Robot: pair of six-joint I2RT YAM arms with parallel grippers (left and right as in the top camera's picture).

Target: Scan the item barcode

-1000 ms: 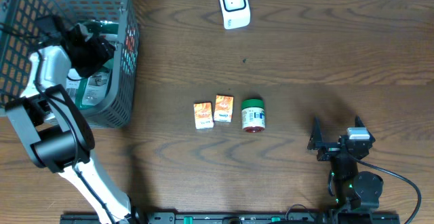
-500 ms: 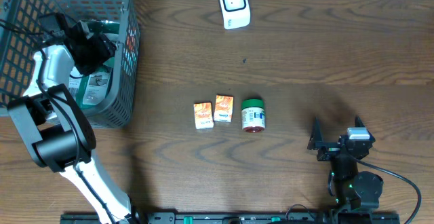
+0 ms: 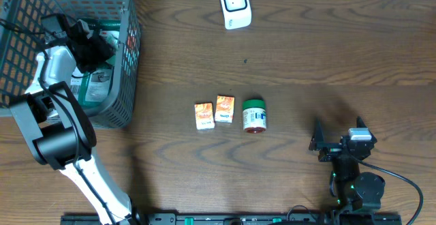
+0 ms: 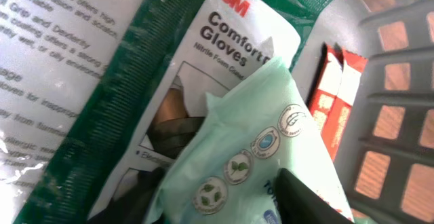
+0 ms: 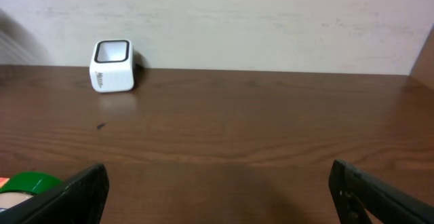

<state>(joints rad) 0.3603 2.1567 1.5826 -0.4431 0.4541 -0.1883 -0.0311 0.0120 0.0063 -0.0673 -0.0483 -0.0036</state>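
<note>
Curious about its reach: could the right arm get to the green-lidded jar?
Probably yes: the right gripper stands open, with only bare table between it and the green-lidded jar, nothing blocking.

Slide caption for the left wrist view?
Inside the grey basket, the left pincer at a pale green packet lying on a 3M gloves pack, red boxes beside.

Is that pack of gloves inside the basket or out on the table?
Inside. The gloves pack lies partly under a pale green packet, with the grey basket wall right beside them.
</note>
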